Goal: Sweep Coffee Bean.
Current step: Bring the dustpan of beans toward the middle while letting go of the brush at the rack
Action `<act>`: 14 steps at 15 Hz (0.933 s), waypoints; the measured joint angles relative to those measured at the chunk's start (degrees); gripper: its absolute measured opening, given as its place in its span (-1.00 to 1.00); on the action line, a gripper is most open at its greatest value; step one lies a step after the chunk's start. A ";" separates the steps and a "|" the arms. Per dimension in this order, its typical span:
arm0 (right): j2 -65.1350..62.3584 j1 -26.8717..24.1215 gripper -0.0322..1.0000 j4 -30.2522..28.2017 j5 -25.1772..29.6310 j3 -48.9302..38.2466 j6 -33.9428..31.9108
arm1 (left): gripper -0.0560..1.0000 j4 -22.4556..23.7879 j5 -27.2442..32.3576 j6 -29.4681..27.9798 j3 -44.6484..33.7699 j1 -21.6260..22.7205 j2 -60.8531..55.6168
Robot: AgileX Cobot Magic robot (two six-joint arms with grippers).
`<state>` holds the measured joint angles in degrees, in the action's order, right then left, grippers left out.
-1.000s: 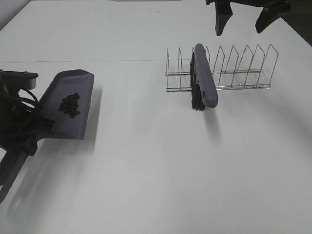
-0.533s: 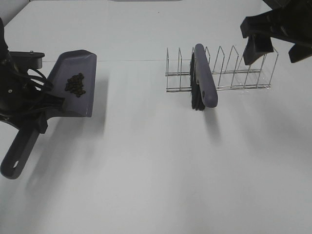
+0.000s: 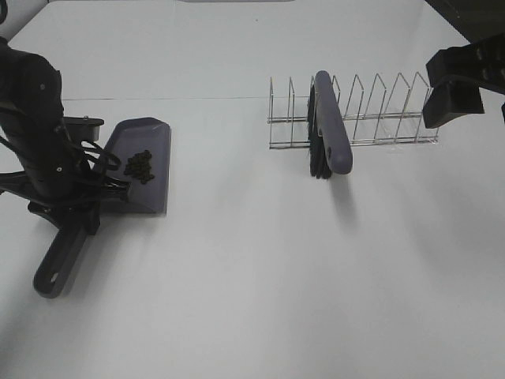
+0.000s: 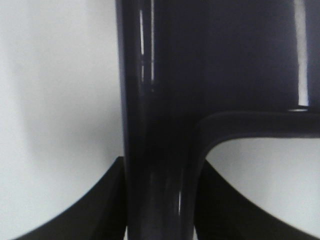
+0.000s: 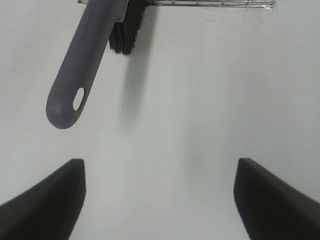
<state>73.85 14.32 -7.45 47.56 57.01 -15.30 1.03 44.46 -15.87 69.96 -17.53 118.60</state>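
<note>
Where the coffee beans [image 3: 140, 166] lie, they form a small dark cluster on the tray of a grey dustpan [image 3: 146, 178], near its middle (none show on the surface outside it). The dustpan sits at the left of the white bench [image 3: 260, 268], its long handle pointing toward the near edge. The left gripper [image 3: 75, 207] has its fingers pinching that handle, and the left wrist view is filled by the dark handle running between them. Well apart, toward the right, a wire rack [image 3: 355, 114] stands on the bench with a grey brush [image 3: 333, 130] slotted into it, black bristles facing left and down. The right gripper [image 5: 160, 197] hovers above the bench near the rack's right end, fingers spread wide and holding nothing.
</note>
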 joint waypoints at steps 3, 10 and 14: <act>0.00 0.00 0.55 0.00 0.00 0.00 0.00 | -0.26 -0.57 -1.15 0.00 0.11 0.00 0.97; 0.00 0.00 0.55 0.00 0.00 0.00 0.00 | 0.47 -1.03 -2.12 1.15 0.17 0.00 1.03; 0.00 0.00 0.55 0.00 0.00 0.00 0.00 | 0.52 -1.03 1.09 1.83 0.17 0.00 -0.63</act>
<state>73.85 14.32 -7.45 47.56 57.01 -15.30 0.00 45.55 -14.04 70.13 -17.53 117.97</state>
